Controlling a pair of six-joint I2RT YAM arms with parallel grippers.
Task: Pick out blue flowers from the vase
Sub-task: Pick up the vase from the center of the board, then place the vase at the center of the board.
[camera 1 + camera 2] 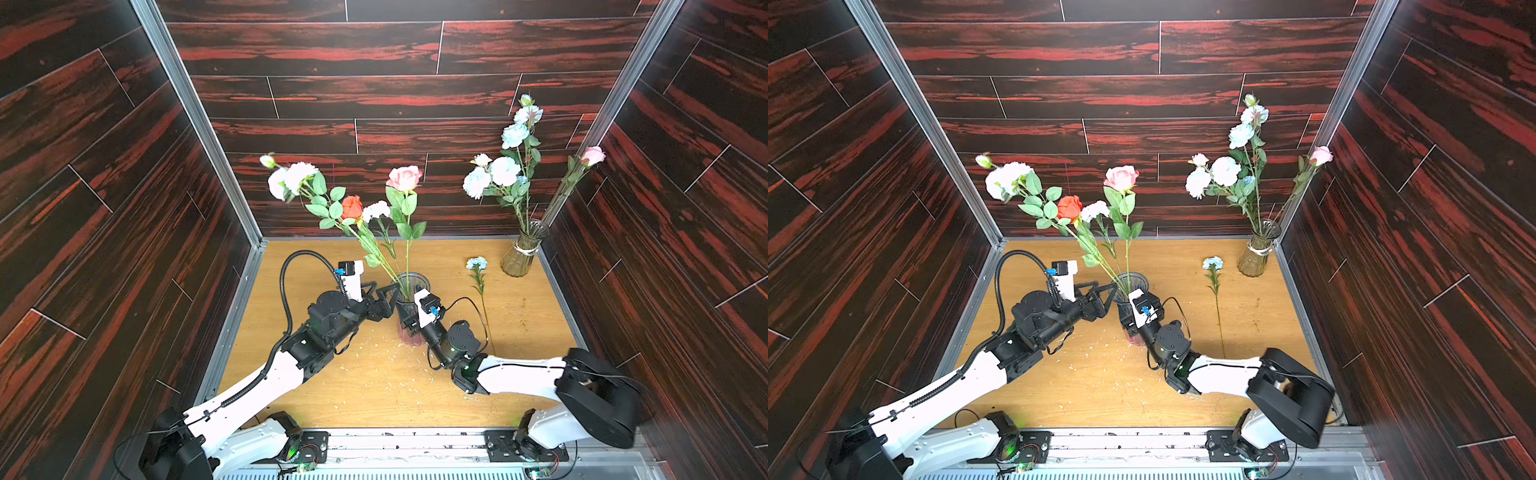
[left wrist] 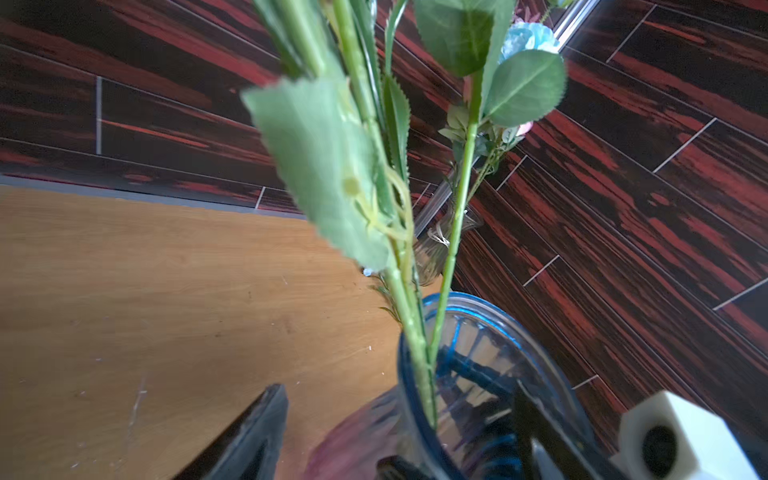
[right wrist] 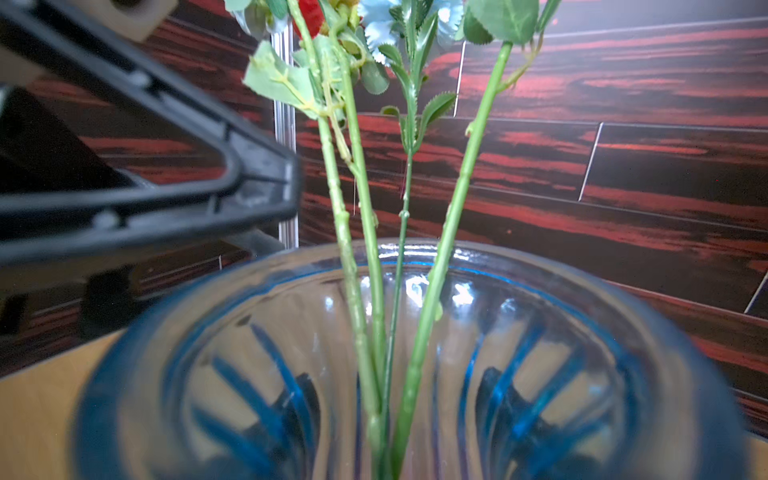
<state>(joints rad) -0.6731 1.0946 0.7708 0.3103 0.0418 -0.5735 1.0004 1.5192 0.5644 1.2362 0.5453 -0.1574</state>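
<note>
The vase (image 1: pixel 409 291), ribbed glass with a blue rim, stands mid-table holding a pale blue flower spray (image 1: pixel 291 178), a small blue-white bloom (image 1: pixel 376 210), a red rose (image 1: pixel 352 206) and a pink rose (image 1: pixel 404 178). My right gripper (image 1: pixel 409 324) is shut on the vase's body; its dark fingers (image 3: pixel 307 399) show through the glass (image 3: pixel 540 299) on both sides of the stems (image 3: pixel 365 249). My left gripper (image 1: pixel 386 297) is open at the rim's left side, level with the stems (image 2: pixel 415 332), holding nothing. One of its fingers (image 3: pixel 166 183) sits beside the stems.
A single blue flower (image 1: pixel 476 264) lies on the wooden table (image 1: pixel 332 395) right of the vase. A second clear vase (image 1: pixel 521 253) in the back right corner holds blue sprays (image 1: pixel 503 170) and a pink rose (image 1: pixel 593 156). Dark walls close in three sides.
</note>
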